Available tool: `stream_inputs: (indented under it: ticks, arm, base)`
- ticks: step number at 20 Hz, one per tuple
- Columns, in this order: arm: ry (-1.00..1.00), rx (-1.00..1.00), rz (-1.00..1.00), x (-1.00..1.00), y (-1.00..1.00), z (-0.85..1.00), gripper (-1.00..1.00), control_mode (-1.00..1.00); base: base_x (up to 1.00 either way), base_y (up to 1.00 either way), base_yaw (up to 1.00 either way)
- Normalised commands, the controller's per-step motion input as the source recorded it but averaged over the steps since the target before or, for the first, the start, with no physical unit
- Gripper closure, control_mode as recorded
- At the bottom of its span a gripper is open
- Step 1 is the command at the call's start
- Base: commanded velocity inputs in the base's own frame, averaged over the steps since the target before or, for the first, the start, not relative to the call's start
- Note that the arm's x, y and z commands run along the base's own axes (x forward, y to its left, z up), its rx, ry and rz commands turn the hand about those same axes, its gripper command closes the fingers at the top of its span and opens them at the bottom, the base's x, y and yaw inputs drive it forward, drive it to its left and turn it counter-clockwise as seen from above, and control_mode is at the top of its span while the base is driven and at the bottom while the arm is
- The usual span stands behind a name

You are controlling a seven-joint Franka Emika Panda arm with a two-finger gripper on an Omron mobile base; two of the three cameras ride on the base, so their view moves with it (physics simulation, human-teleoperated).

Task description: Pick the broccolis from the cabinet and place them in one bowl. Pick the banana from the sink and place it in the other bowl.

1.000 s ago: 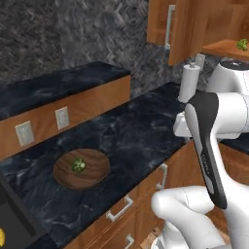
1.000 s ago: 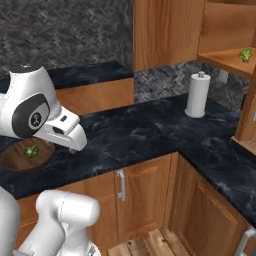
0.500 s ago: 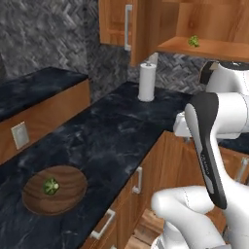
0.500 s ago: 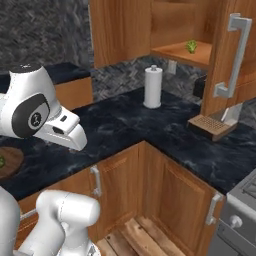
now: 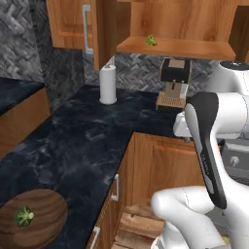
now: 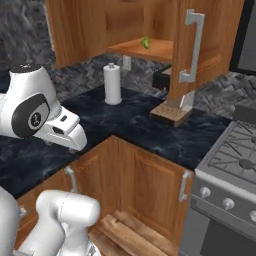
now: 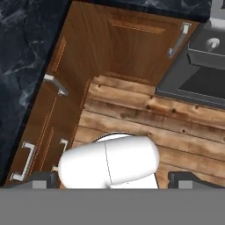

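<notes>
Two broccolis we are counting: one is sitting on the shelf of the open cabinet, near the shelf's left end in the left base view and close to the front edge; the other is lying in the wooden bowl on the dark counter, at the lower left of that view. One bowl we are listing, brown and round, with the floret left of its centre. One cabinet door is standing swung open in the right base view, its grey bar handle running upright. One paper-towel roll is standing upright on the counter below the shelf, and one coffee machine is standing to its right. One stove is showing at the right of the right base view.

One claw: we are seeing its two dark tips at the bottom corners of the hand view, standing wide apart, as far open as they go, holding nothing and touching nothing. It is looking down on the wooden floor and the low cabinet fronts.

As to orientation, the shelf floret is too small for us to tell a long axis; the bowl floret is showing its pale stem end toward the right.
</notes>
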Motion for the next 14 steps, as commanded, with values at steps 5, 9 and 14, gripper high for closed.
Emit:
stream_inputs:
  ticks: [5,9,14]
  arm:
    - [0.0,0.0,0.0,0.0,0.0,0.0,-1.0,1.0]
    - [0.0,0.0,0.0,0.0,0.0,0.0,-1.0,1.0]
    - [0.0,0.0,0.0,0.0,0.0,0.0,-1.0,1.0]
  base:
    - [-0.01,0.09,-0.43]
    - [0.0,0.13,-0.42]
    - [0.01,0.37,-0.31]
